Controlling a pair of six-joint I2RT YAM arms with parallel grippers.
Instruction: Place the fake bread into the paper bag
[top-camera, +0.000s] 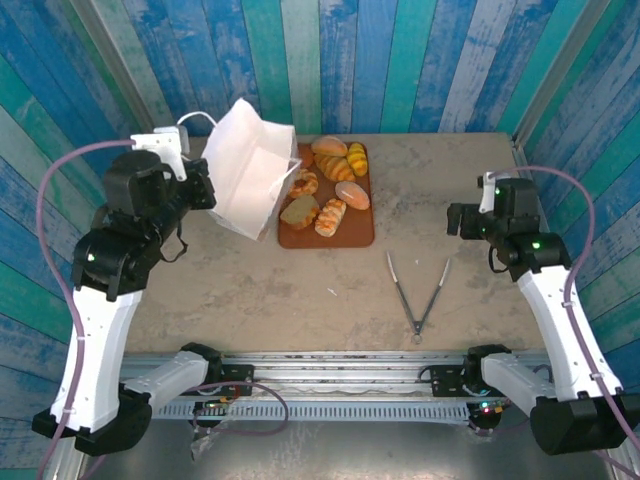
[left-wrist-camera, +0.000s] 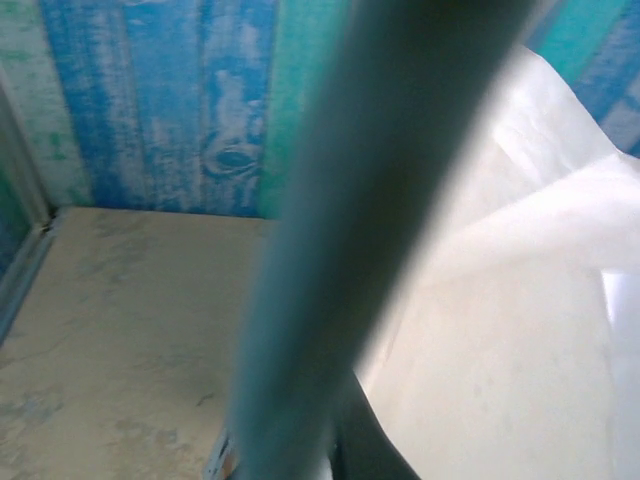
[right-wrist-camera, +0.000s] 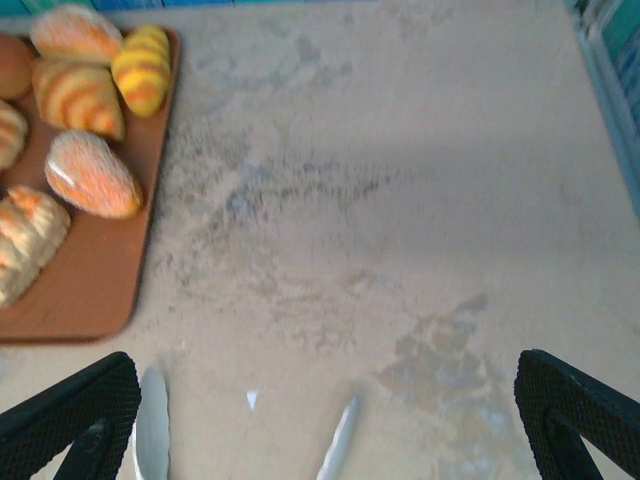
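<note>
Hard against the left wrist lens, a blurred grey-green bar (left-wrist-camera: 330, 250) crosses the view, too soft to identify, with the white wall of the paper bag (left-wrist-camera: 520, 330) just beside it. From above, the bag stands tilted at the far left of the table (top-camera: 250, 290). The left gripper (top-camera: 205, 190) sits at its left side, fingers together, apparently pinching the paper to hold it up. The fake bread (top-camera: 330, 190), some seven glossy golden pieces, lies on a brown board (top-camera: 355, 232) just right of the bag. The bag's lower edge overlaps the board's left rim and meets the nearest rolls. No piece can be seen in the bag, whose inside is hidden, so the job looks barely begun: every roll in sight has yet to be lifted and dropped in. The right gripper (top-camera: 462, 218) hovers well right of the board, fingers spread wide with nothing between them. Metal tongs (top-camera: 418, 290) lie open on the table nearer the arms, their tips visible below that gripper's wrist camera. They and the leaning bag, which crowds the closest pieces, look the likeliest nuisances.
</note>
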